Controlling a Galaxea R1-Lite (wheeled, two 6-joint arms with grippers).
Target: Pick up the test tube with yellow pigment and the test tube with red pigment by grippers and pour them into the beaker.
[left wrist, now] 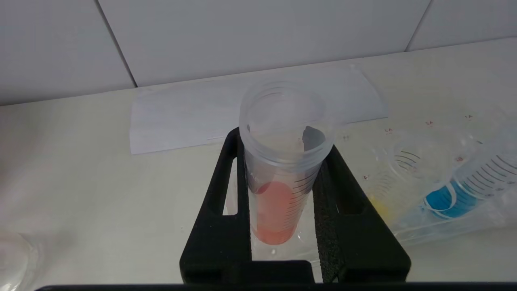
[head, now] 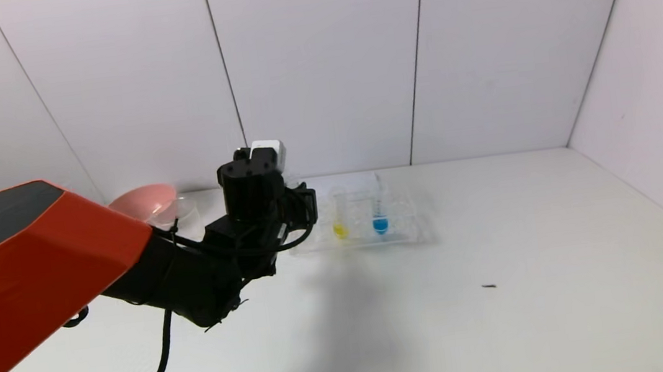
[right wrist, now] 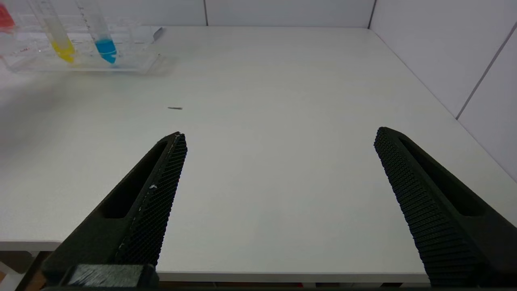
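Three test tubes are in this scene, each with a little coloured liquid at its round tip. Two of them stand in the clear tube rack (head: 367,222) on the white table (head: 506,291): the test tube with yellow pigment (head: 339,216) on the side nearer to the left arm, and just beside it the tube with blue liquid (head: 378,209). Both are roughly upright in their holes. The third one, the test tube with red pigment (left wrist: 278,182), is clamped between the two black fingers (left wrist: 220,218) of the left gripper (left wrist: 282,161). The left wrist view shows its open mouth toward the camera and the red-orange liquid lying at the lower end, with printed scale lines on the wall of the tube. This gripper is just beside the end of the rack where the yellow tube stands.

Behind the left arm, near the back wall, a pink bowl (head: 146,202) is tilted, and a clear container touches it, which I believe is the beaker (head: 183,210); I cannot tell if something is inside. A white sheet of paper (left wrist: 202,117) lies flat behind the rack.

Over the near edge of the table, well apart from the rack, the right gripper (right wrist: 278,141) hangs with its fingers spread wide and nothing between them. A small dark speck (head: 489,286) lies on the table surface.
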